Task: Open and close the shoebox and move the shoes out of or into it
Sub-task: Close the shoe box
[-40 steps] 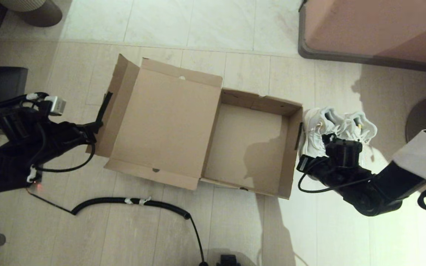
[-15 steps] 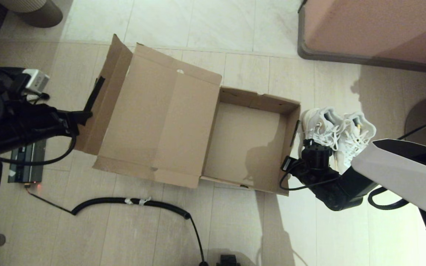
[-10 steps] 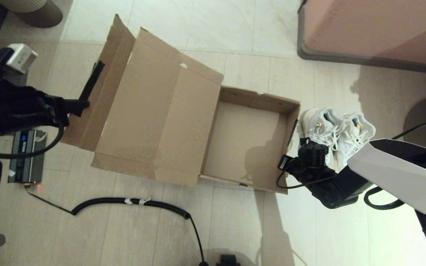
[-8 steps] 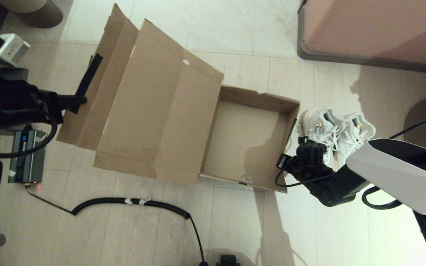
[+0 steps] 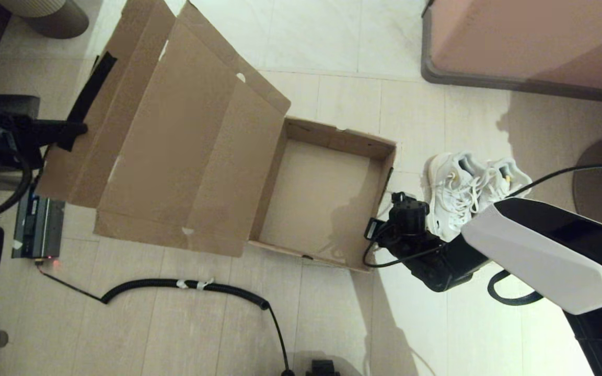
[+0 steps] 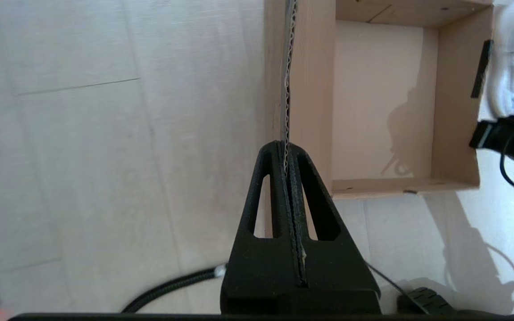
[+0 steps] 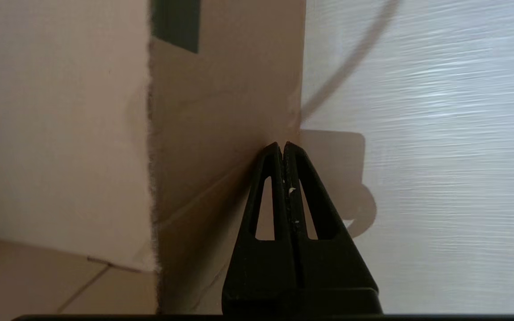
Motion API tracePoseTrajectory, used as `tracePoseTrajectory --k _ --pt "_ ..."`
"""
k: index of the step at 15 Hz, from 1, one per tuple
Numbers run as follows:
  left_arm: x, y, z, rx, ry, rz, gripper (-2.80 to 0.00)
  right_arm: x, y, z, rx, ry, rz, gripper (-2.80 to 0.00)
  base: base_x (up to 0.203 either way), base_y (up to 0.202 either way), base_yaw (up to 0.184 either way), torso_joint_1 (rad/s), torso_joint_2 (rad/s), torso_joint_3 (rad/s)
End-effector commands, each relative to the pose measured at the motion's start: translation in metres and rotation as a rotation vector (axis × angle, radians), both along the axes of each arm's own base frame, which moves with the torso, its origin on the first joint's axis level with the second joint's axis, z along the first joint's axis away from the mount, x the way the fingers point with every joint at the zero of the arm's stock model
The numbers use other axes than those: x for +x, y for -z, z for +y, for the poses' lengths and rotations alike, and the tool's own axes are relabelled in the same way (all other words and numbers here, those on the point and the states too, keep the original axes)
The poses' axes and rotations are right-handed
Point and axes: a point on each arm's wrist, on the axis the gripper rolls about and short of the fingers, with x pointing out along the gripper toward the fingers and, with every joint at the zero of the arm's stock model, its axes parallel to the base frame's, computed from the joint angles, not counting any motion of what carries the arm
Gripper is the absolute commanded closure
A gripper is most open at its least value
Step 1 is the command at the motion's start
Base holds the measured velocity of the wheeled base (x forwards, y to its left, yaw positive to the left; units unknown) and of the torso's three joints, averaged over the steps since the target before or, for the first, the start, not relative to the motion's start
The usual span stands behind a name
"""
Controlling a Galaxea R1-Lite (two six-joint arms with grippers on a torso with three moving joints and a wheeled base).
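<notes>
Left arm reaches in from the left edge in the head view, roughly level. The left end effector (image 6: pixel 288 154) is clamped on the edge of the shoebox (image 5: pixel 327 198) lid flap (image 5: pixel 97 125); the left wrist view shows the corrugated cardboard edge pinched between both fingers. The lid is lifted off the floor (image 5: pixel 332 324) and tilted, and its upper corner runs out of frame at the top of the head view. A black tape strip (image 5: pixel 89 89) sits on the flap just beside the grip.

Right arm comes in from the lower right, white forearm cover angled toward the box. The right end effector (image 7: pixel 283 147) is closed with nothing between the fingers, tips touching the outside of the box's right wall low down, per the right wrist view. In the head view the wrist body hides those fingertips, so the contact is only confirmed from the wrist camera.

The box body sits on the floor, open side up, interior bare. The shoes (image 5: pixel 468 188), white sneakers, stand side by side on the floor just right of the box, outside it. The right arm covers their near ends, and they look close to the wrist, but I can't tell whether they touch it.

A coiled black cable (image 5: pixel 186 284) lies on the floor in front of the box.
</notes>
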Motion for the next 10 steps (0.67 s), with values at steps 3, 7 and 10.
tracePoseTrajectory --k 3,7,10 --pt "-0.024 -0.01 -0.004 0.006 0.002 -0.028 0.0 0.002 -0.01 0.022 0.025 -0.041 -0.054 0.0 0.0 0.0 0.0 0.0 0.0 0.0" --pt "-0.032 -0.01 -0.016 0.021 0.054 -0.007 0.0 0.011 -0.007 0.039 0.039 -0.064 -0.084 0.0 0.0 0.0 0.0 0.0 0.0 0.0" --pt "-0.036 -0.01 -0.026 0.021 0.103 -0.012 0.0 0.011 -0.01 0.063 0.05 -0.108 -0.104 0.0 0.0 0.0 0.0 0.0 0.0 0.0"
